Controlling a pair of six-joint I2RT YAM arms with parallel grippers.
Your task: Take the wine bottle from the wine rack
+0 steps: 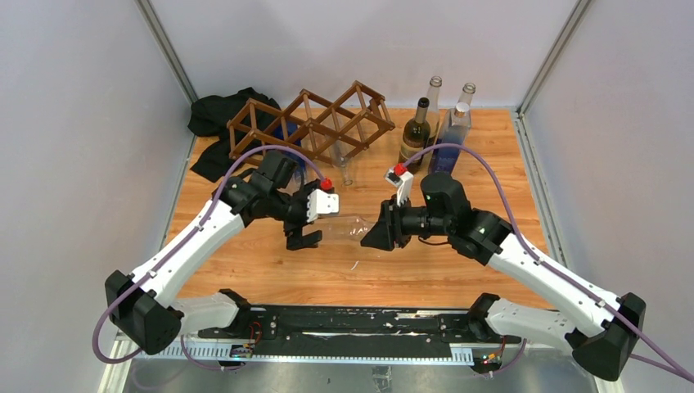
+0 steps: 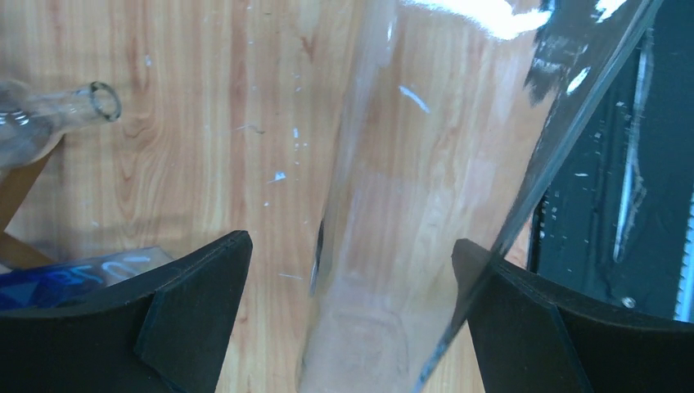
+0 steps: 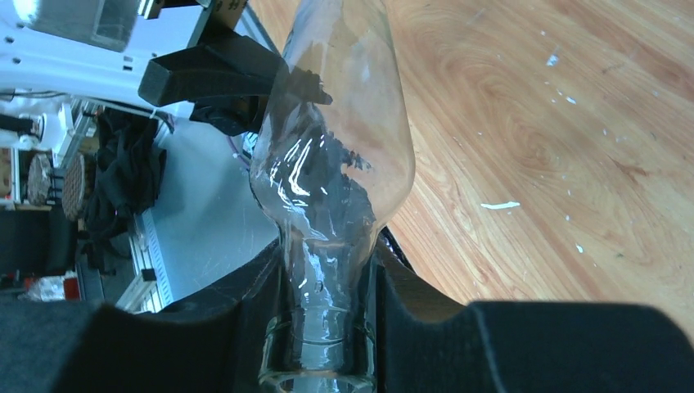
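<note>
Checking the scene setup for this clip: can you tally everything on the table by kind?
Wine rack: 1
Black cloth: 1
Clear bottle in the right gripper: 1
Racked bottles: 2
Upright bottles: 4, overlapping, so uncertain
Total: 9

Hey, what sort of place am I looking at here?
Probably a robot lab test cell, not a home: a left arm and right arm mounted at the metal rail along a wooden table's front edge, plain grey walls, and a wine rack with bottles as props.
</note>
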